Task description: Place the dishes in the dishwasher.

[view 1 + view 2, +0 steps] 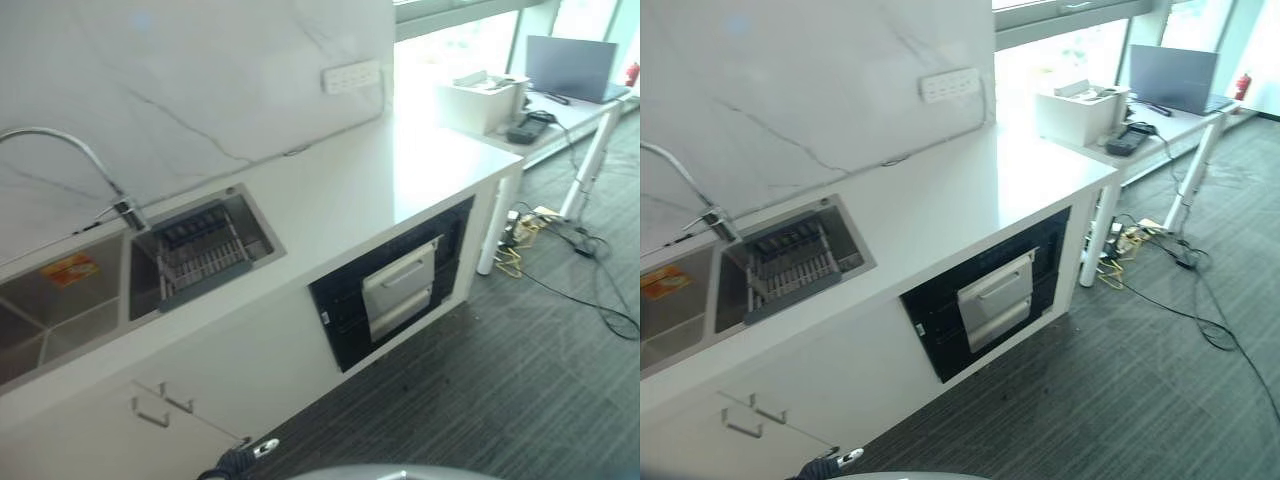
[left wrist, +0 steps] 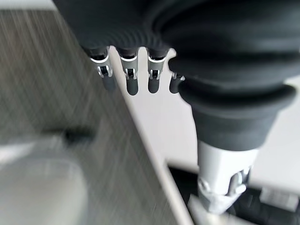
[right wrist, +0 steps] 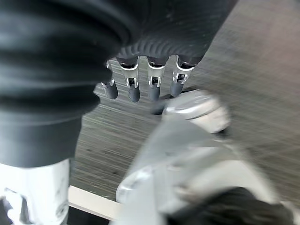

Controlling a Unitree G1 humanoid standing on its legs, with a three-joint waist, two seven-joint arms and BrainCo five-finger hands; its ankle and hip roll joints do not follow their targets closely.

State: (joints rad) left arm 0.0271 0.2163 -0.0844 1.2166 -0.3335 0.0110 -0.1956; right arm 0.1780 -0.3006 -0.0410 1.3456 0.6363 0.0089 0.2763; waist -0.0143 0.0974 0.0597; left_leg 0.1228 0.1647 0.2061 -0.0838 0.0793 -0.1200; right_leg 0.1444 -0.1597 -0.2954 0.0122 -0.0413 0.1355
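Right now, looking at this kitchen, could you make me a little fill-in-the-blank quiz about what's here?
1. The dish rack sits inside the ____ of the white counter.
2. The built-in dishwasher under the counter has its door ____.
3. The power strip is mounted on the ____ behind the counter.
4. On the desk by the window stands an open ____.

Missing words: sink; closed; wall; laptop
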